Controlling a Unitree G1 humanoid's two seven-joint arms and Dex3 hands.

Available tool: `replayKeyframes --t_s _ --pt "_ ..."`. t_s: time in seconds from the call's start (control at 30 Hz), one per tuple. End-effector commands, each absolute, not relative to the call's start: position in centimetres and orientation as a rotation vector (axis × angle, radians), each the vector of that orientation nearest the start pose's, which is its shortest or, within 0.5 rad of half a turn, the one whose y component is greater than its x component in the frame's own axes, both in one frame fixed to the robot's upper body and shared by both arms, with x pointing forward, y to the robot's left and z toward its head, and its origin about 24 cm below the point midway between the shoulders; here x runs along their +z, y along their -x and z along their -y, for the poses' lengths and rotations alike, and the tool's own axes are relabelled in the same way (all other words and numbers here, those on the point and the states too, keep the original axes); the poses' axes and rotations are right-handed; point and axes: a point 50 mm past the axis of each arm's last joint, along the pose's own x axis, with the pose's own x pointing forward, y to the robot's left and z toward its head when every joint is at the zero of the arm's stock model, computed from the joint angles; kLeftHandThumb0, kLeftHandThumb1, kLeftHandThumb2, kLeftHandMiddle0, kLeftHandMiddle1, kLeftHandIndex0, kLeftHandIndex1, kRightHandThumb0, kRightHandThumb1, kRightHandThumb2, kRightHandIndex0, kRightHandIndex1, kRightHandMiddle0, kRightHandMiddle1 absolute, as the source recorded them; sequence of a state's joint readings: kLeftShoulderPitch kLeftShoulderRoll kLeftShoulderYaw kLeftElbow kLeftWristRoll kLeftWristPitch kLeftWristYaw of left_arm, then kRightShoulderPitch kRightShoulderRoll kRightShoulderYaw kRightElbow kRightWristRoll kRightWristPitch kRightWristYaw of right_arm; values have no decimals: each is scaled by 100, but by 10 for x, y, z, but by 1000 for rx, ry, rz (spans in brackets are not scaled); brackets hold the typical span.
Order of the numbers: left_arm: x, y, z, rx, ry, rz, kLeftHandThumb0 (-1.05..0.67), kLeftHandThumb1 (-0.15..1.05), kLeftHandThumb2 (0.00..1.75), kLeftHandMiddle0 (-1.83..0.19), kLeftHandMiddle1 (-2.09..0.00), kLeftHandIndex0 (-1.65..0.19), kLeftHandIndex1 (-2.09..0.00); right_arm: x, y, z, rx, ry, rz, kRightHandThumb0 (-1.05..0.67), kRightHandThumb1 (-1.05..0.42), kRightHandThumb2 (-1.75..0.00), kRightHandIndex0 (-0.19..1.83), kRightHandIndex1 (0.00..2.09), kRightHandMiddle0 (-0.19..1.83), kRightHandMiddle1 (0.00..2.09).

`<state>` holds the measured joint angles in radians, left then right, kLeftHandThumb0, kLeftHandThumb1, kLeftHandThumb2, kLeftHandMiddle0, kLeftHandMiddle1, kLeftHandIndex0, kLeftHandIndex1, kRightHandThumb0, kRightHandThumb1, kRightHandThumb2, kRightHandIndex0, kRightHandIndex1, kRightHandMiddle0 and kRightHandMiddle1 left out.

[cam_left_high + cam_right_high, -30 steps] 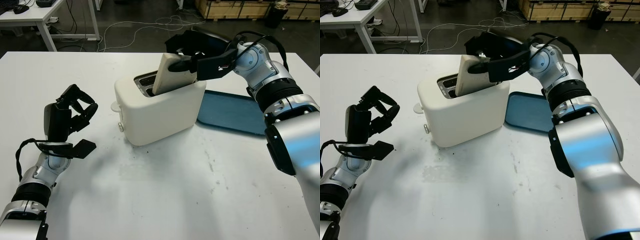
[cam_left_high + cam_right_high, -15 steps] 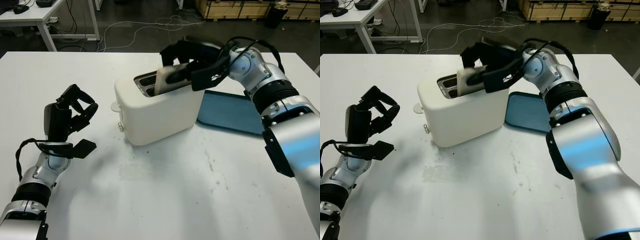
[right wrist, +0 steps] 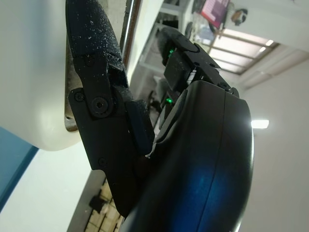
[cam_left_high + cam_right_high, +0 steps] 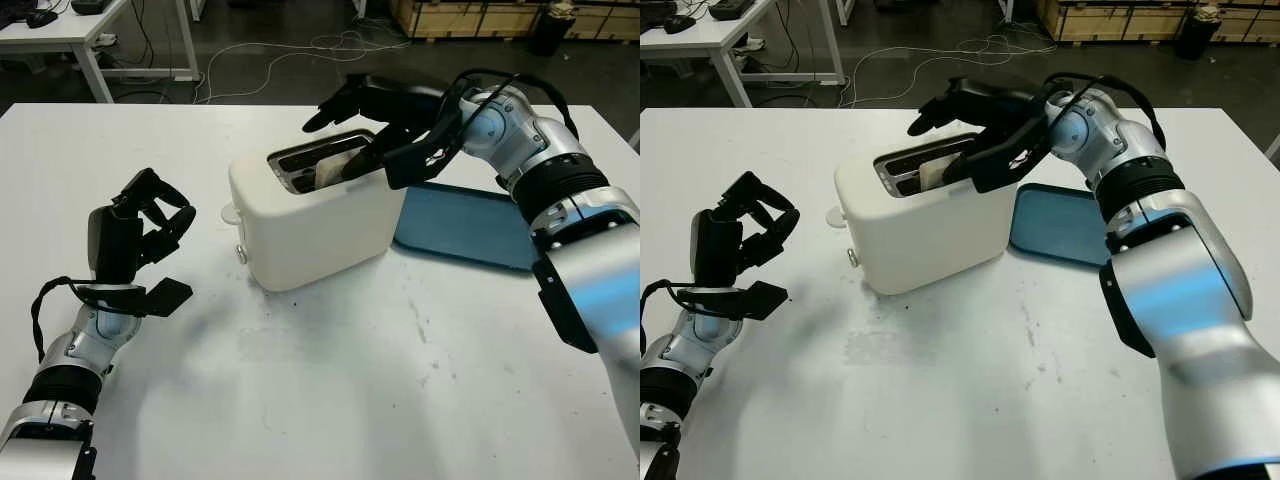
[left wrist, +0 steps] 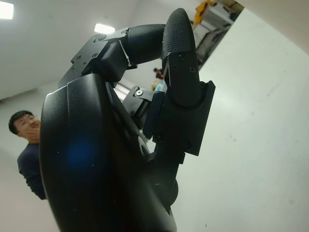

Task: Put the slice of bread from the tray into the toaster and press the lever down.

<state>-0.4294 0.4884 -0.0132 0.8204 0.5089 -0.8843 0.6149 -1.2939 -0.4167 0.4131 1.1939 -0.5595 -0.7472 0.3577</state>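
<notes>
My right hand hangs open over the top of the white toaster, holding nothing, one finger reaching out past the far slot and another angled down along the near edge of the toaster's top. Just under that hand, the slice of bread sits low in the near slot, only its pale upper edge showing above the rim. On the wrist side of the hand, beside the toaster, the blue tray lies flat on the white counter. I cannot make out the lever from here. My left hand is parked well away on the other side of the toaster, raised off the counter, fingers curled in and gripping nothing.
</notes>
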Motion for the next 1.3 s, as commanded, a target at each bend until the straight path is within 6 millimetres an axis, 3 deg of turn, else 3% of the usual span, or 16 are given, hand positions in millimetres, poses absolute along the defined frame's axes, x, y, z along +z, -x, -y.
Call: replayKeyframes --t_s 0.0,0.17,0.33,0.4,0.5,0.7,0.83,0.97,1.1,1.27 --pt "84 -298 -242 218 -728 637 -105 92 45 -78 -175 -48 -162 243 -401 109 712 1321 539 -101 -92 -11 0 44 37 0" --pt "83 -297 -242 217 -725 637 -105 92 46 -78 -175 -47 -163 260 -398 121 591 1089 651 -99 -92 -9 2 61 42 2" --pt "83 -297 -243 217 -725 640 -105 92 46 -77 -175 -47 -163 255 -393 147 437 805 745 -75 -92 -5 32 77 63 10" --pt "83 -297 -243 214 -727 639 -105 92 46 -77 -175 -47 -163 244 -391 161 383 744 729 -64 -92 -2 53 66 72 8" --pt "84 -297 -243 210 -733 646 -105 92 46 -76 -175 -46 -162 220 -387 183 311 613 679 -59 -90 -1 71 61 82 9" --pt "86 -298 -243 195 -739 647 -105 92 46 -77 -175 -46 -162 155 -367 226 173 379 520 -49 -92 -2 88 50 90 4" --pt "90 -301 -241 185 -761 669 -105 92 48 -73 -175 -44 -162 108 -343 237 152 259 425 -45 -92 -4 103 34 97 2" --pt "91 -302 -240 184 -756 676 -105 92 48 -71 -175 -43 -162 75 -318 239 74 148 368 -49 -92 -3 111 25 103 2" --pt "92 -302 -240 179 -761 684 -104 92 48 -70 -175 -42 -161 64 -294 235 -50 114 354 -45 -91 -1 123 19 112 3" --pt "97 -303 -241 169 -778 702 -104 92 49 -68 -175 -40 -161 66 -289 229 -134 91 348 -46 -91 0 128 20 118 3"
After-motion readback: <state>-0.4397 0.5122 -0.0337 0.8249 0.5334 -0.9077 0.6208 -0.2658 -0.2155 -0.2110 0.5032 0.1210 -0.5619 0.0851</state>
